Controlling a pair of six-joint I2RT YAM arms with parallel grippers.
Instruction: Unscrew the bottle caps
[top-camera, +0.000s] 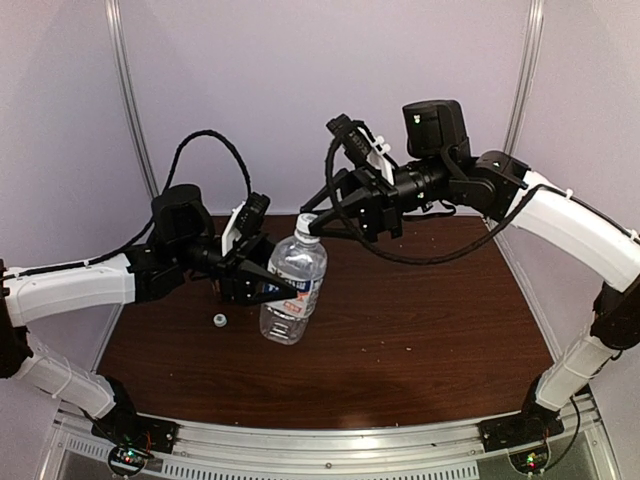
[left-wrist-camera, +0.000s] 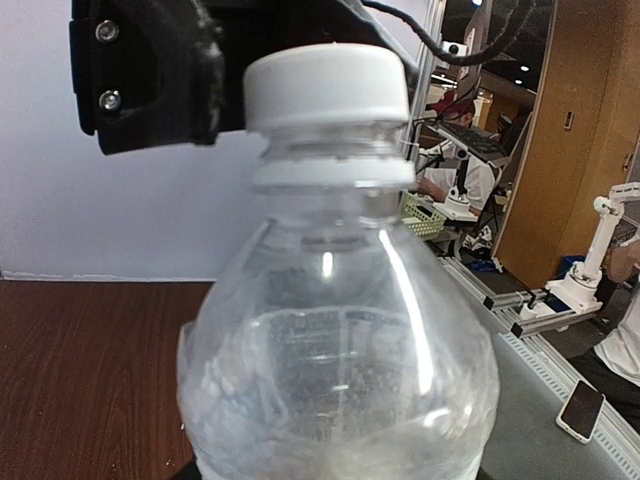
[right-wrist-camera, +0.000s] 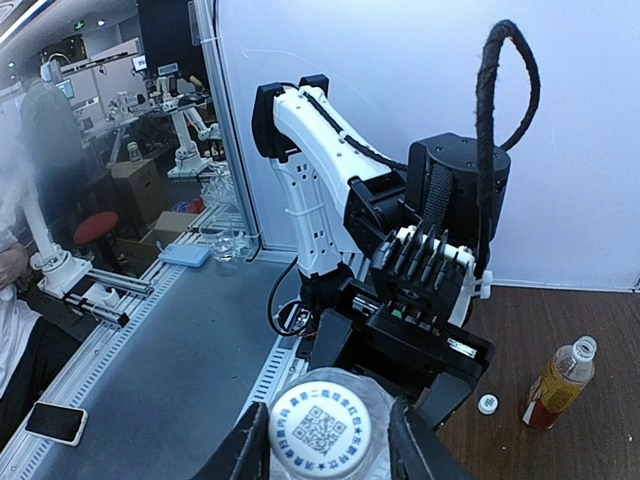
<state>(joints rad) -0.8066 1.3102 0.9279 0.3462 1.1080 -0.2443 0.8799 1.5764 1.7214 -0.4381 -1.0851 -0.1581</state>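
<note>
I count two bottles and two white caps. My left jaws pinch the clear water bottle (top-camera: 293, 290) around its label, above the middle of the counter (top-camera: 420, 310). Its cap (right-wrist-camera: 320, 430) is still on, and my right jaws straddle it, slightly spread, with a gap showing on one side. The amber bottle (right-wrist-camera: 558, 388) stands uncapped on the counter, the loose cap (top-camera: 219, 320) lying just beside it.

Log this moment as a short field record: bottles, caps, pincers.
clear bottle: held around the body by the left pincer
clear bottle's cap: on the neck
right pincer: straddles that cap, grip unclear
amber bottle: standing on the table, looks uncapped
loose cap: on the table beside the amber bottle
</note>
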